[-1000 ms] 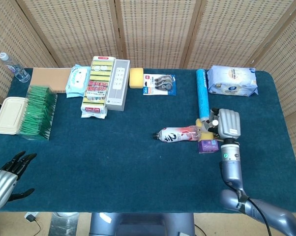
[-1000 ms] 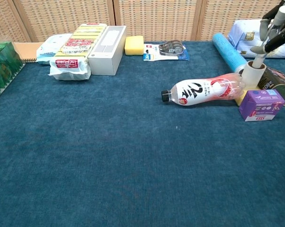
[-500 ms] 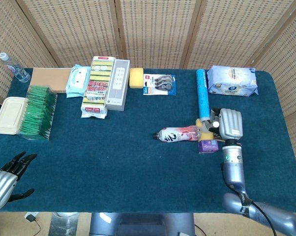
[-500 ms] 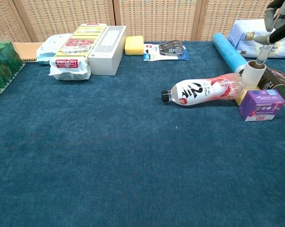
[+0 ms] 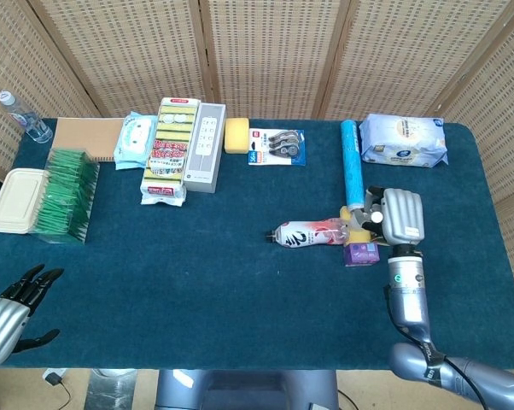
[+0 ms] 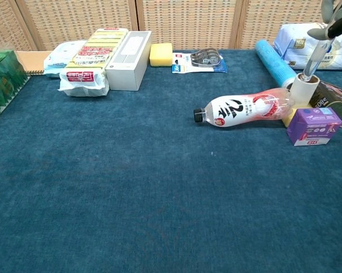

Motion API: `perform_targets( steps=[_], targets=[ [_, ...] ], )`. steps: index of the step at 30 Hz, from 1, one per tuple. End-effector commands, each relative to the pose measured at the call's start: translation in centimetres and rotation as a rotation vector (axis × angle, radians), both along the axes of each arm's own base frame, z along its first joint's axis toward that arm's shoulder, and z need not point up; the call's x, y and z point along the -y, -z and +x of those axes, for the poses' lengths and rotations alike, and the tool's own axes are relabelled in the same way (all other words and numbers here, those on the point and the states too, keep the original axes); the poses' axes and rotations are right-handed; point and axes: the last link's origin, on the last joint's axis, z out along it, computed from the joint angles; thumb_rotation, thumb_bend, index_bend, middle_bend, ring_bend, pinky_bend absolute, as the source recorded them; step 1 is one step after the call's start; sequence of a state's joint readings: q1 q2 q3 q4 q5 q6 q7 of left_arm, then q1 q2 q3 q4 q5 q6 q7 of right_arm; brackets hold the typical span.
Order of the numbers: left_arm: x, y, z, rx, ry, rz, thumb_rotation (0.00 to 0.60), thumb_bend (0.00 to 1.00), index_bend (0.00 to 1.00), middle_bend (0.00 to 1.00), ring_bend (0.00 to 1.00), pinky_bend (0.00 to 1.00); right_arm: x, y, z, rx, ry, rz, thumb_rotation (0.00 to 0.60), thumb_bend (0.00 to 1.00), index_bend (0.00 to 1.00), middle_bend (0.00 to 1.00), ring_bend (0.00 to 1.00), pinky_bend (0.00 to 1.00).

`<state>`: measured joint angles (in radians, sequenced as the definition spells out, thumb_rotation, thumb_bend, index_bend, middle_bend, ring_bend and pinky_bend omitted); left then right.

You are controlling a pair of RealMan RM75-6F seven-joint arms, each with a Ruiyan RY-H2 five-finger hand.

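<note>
Backdrop: woven screens stand behind your blue-carpeted desk (image 5: pixel 197 282).
Right hand: your right hand (image 5: pixel 397 215) has drifted up and to your right over the last second; in the chest view only its fingertips (image 6: pixel 330 25) now show at the top corner.
Hold: it pinches a thin clear tube (image 6: pixel 312 61) that runs down to the white tape roll (image 6: pixel 304 86) just beneath it; the tube looks longer than before.
Near it: the plastic bottle (image 5: pixel 312 233) lies toward your left of that hand, the purple box (image 5: pixel 360 253) just under it.
Left hand: your left hand (image 5: pixel 14 301) hangs unmoved over the desk's near left corner, fingers spread, holding nothing.
</note>
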<state>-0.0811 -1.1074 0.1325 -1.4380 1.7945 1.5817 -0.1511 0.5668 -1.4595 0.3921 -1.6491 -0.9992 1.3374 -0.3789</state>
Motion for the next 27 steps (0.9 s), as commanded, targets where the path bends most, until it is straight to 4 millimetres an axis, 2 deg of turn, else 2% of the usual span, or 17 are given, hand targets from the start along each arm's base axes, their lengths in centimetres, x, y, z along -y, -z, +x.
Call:
perform_targets(
  steps=[1,9,16,24,27],
  targets=[
    [0.0,0.0,0.0,0.000,0.000,0.001,0.600,0.11,0.00,0.16,0.08,0.30,-0.2,-0.4,0.3,0.010,-0.003,0.003,0.600,0.36,0.79,0.99,1.00,0.87],
    [0.1,-0.1,0.0,0.000,0.004,0.002,0.600,0.11,0.00,0.16,0.08,0.30,-1.3,-1.5,1.5,0.026,-0.025,0.011,0.600,0.38,0.79,1.00,1.00,0.88],
    [0.2,-0.2,0.0,0.003,0.007,0.006,0.600,0.11,0.00,0.16,0.08,0.30,-3.6,-2.7,1.9,0.023,-0.031,0.047,0.600,0.39,0.79,1.00,1.00,0.89],
    [0.4,-0.2,0.0,0.004,0.012,0.005,0.600,0.11,0.00,0.16,0.08,0.30,-8.2,-3.8,1.4,0.058,-0.014,0.184,0.600,0.40,0.79,1.00,1.00,0.93],
    [0.5,-0.3,0.0,0.007,0.016,0.007,0.600,0.12,0.00,0.16,0.08,0.30,-11.2,-4.4,1.4,0.110,-0.023,0.331,0.600,0.40,0.79,1.00,1.00,0.94]
  ],
)
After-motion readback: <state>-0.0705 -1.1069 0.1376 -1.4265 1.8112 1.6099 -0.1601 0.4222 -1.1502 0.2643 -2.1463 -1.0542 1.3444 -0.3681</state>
